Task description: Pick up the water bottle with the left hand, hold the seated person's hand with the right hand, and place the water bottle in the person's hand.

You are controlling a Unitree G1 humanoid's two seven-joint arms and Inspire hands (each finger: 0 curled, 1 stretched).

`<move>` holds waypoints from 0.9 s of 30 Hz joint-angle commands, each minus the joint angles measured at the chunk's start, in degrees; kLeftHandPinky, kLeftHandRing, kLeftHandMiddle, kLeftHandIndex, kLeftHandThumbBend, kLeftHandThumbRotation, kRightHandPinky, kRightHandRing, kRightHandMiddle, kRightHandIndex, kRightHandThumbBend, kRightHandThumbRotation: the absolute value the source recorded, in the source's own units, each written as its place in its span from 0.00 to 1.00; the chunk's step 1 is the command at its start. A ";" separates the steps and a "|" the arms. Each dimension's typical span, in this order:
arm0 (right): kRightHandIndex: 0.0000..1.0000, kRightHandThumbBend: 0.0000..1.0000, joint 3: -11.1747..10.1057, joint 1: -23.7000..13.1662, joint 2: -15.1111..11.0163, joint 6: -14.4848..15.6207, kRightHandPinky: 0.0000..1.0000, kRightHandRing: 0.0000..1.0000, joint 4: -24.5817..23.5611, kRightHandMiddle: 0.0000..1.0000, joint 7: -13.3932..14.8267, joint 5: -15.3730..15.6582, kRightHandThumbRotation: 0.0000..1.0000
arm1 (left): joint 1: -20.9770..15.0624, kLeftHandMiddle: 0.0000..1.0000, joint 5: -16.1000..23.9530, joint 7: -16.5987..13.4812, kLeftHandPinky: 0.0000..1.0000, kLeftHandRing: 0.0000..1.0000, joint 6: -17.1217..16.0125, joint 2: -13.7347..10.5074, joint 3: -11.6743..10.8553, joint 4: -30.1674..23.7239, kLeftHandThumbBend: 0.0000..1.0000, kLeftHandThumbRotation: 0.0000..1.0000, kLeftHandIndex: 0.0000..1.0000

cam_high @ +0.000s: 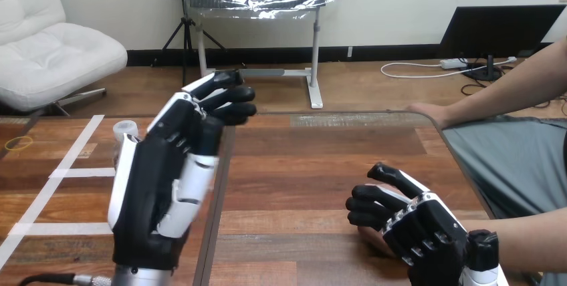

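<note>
— Where does the water bottle [125,129] stand?

— On the tabletop [321,166], on the view's left side of the seam [212,232]. Its clear cap and a sliver of its body show. The rest is hidden behind the left robot hand [164,186].

— Is that robot hand on it?

— I cannot tell whether they touch. It is raised on the same side of the seam, between camera and bottle, its back towards the camera. Its fingers are close together and bent, the tips reaching past the seam's far end, and they close on nothing I can see.

— And the right robot hand [418,229]?

— Low over the tabletop, well across the seam on the opposite side. It lies on the person's near hand [372,240], with its fingers curled down over that hand's edge and its thumb pointing away. A little of the person's hand shows beneath the fingertips.

— Any other hand?

— The person's far hand [428,111] rests on the tabletop's far edge, also across the seam from the bottle, holding nothing.
</note>
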State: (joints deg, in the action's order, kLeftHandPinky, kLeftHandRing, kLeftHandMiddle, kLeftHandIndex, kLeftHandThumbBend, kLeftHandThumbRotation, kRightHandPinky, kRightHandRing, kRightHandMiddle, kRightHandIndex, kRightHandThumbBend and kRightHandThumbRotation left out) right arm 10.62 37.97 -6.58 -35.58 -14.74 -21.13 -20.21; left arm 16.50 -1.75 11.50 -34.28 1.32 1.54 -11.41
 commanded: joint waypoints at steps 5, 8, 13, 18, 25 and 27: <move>0.80 0.69 -0.33 -1.49 0.39 -0.52 0.72 0.74 -2.93 0.74 -0.07 -0.14 1.00 | 6.76 0.90 6.41 -5.26 0.87 0.89 -3.40 0.79 -1.30 -1.86 0.89 0.66 0.90; 0.80 0.69 -0.30 -1.52 0.36 -0.42 0.71 0.74 -2.99 0.74 -0.10 -0.16 1.00 | 6.51 0.94 7.63 -6.32 0.90 0.92 -3.62 0.51 -1.65 -1.79 0.93 0.61 0.93; 0.80 0.69 -0.32 -1.51 0.31 -0.18 0.71 0.74 -3.07 0.74 -0.07 -0.17 1.00 | 6.45 0.98 8.38 -7.45 0.97 0.98 -2.99 0.35 -1.70 -2.28 0.98 0.46 0.98; 0.80 0.68 -0.25 -1.61 0.25 -0.16 0.71 0.74 -2.99 0.75 -0.27 -0.36 1.00 | 6.72 1.00 8.61 -8.32 0.99 0.99 -1.75 0.15 -1.65 -3.08 1.00 0.34 0.99; 0.80 0.68 -0.21 -1.73 0.29 -0.20 0.71 0.74 -2.86 0.75 -0.31 -0.24 1.00 | 6.77 1.00 10.60 -10.15 1.00 1.00 -1.46 0.25 -2.36 -3.44 1.00 0.20 1.00; 0.80 0.68 -0.24 -1.81 0.26 -0.27 0.71 0.74 -2.76 0.74 -0.37 -0.17 1.00 | 6.68 1.00 11.00 -10.57 1.00 1.00 -1.27 0.14 -2.66 -3.54 1.00 0.17 1.00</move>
State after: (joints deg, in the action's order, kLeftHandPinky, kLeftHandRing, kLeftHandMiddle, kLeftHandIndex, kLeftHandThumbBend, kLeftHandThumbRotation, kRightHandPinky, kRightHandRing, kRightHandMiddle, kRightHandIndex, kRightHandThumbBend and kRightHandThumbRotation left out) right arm 10.58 37.96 -6.60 -35.56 -15.53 -21.21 -20.25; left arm 17.04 8.00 2.21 -35.87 1.00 -1.41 -11.77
